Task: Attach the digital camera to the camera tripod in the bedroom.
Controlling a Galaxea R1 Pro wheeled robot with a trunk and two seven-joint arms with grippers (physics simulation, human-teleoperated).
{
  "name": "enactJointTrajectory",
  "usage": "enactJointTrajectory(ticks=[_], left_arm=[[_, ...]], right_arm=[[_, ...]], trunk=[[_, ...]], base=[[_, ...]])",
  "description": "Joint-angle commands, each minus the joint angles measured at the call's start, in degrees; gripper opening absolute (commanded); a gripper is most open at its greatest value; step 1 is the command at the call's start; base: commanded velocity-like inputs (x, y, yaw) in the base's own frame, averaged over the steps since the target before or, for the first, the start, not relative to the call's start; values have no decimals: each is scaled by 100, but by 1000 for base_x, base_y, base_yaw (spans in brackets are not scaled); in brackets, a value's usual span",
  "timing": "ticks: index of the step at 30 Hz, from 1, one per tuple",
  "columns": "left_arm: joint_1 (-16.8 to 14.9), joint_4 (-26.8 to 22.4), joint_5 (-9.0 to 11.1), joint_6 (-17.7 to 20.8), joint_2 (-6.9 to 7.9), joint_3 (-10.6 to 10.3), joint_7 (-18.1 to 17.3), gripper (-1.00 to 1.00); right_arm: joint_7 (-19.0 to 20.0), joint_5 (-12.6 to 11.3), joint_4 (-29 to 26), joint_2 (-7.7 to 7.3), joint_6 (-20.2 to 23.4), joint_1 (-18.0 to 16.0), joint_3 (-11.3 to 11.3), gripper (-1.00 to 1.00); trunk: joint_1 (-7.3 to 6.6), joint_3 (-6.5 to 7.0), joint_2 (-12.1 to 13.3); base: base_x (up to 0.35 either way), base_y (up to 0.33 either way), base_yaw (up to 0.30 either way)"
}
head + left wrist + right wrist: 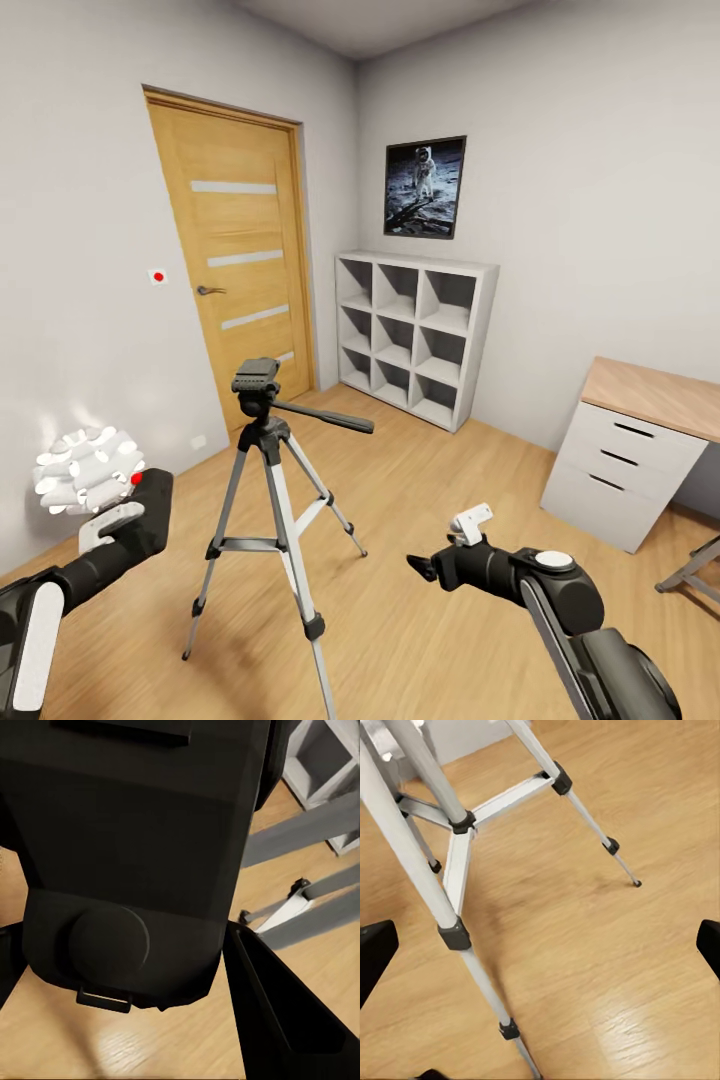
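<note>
Head view: silver-legged camera tripod (pixel 268 500) with black head stands upright on wood plank floor (pixel 430 640), between arms; left gripper (pixel 140 515) just beside it, nearer than right gripper (pixel 425 568).

Left wrist view: small black digital camera (pixel 127 870) clamped between fingers — tripod legs beyond.

Right wrist view: fingers spread, empty — tripod legs ahead.

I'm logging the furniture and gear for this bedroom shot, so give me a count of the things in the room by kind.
Digital camera: 1
Camera tripod: 1
Oak door: 1
White cube shelf: 1
White drawer chest: 1
Framed astronaut picture: 1
White lamp: 1
Grey-legged chair: 1
Total: 8
</note>
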Motion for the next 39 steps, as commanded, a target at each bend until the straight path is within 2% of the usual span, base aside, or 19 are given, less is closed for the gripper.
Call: enactJointTrajectory(ticks=[1, 4, 6, 12, 22, 30, 39], left_arm=[[-34, -8, -27, 70, 18, 11, -57, -100], [-116, -10, -30, 173, 103, 11, -57, -100], [-130, 56, -31, 151, 108, -54, -37, -100], [-109, 76, -28, 148, 107, -251, -50, -100], [-109, 76, -28, 148, 107, -259, -50, -100], [-92, 79, -26, 146, 105, -226, -60, -100], [19, 80, -32, 163, 47, -144, -82, -100]], right_arm=[[101, 18, -1, -46, -85, 3, 1, 100], [294, 39, 129, -157, -427, 93, -10, 100], [228, 104, 194, -136, -490, 106, -21, 100], [128, 92, 386, -128, -683, 77, -16, 100], [128, 92, 707, -128, -995, 77, -16, 100], [161, 83, 965, -121, -962, 53, -11, 100], [342, 48, 689, -34, -670, -73, 15, 100]], trunk=[[4, -13, -14], [4, -13, -14], [4, -14, -14], [4, -14, -14], [4, -14, -14], [4, -14, -14], [4, -14, -14]], base=[[0, 126, 0], [0, 206, 0], [0, 0, 0], [0, 0, 0], [0, 0, 0], [0, 3, 0], [0, 75, 0]])
